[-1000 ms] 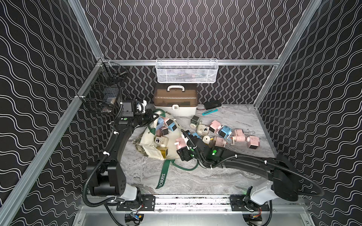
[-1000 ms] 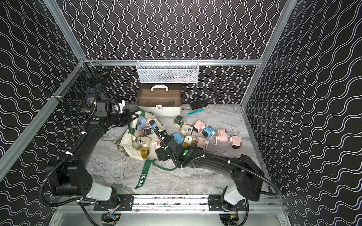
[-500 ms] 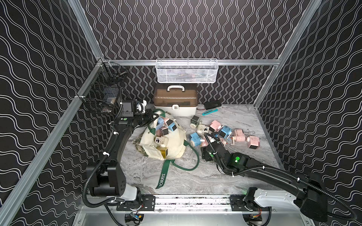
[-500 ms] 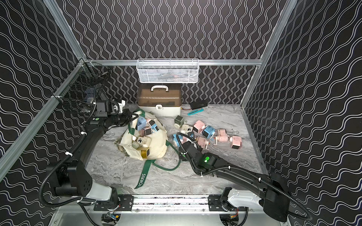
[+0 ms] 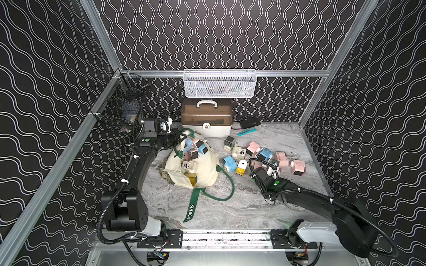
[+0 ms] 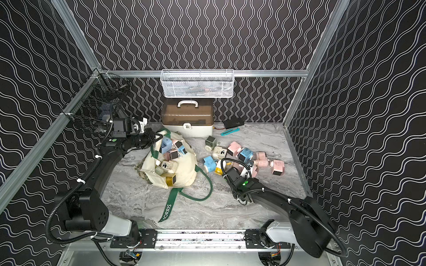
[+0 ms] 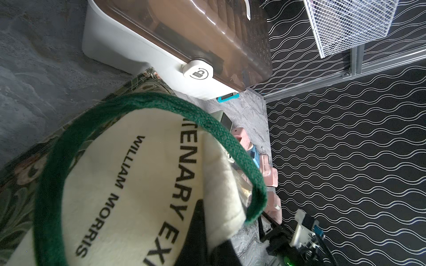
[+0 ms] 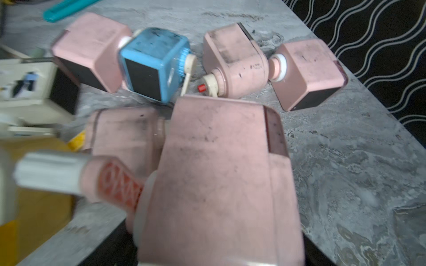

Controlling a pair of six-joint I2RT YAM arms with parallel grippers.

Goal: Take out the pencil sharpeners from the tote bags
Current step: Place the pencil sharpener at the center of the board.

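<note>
Jaws of the right gripper [image 5: 272,168] clamp wide on a pink sharpener [image 8: 219,172]; set it flat on the surface [image 5: 242,207] beside the loose pencil sharpeners [image 5: 265,153] before letting go. Beyond, more sit in the tote bag [image 5: 205,165], its rim pinched by the shut jaws of the left gripper [image 5: 178,137].

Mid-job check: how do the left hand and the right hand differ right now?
The left hand is pinched shut on the edge of the tote bag; the right hand stands wide around a pink sharpener. The left hand is at the bag's mouth; the right hand is over the loose sharpeners lying on the table. Both grip something.
</note>
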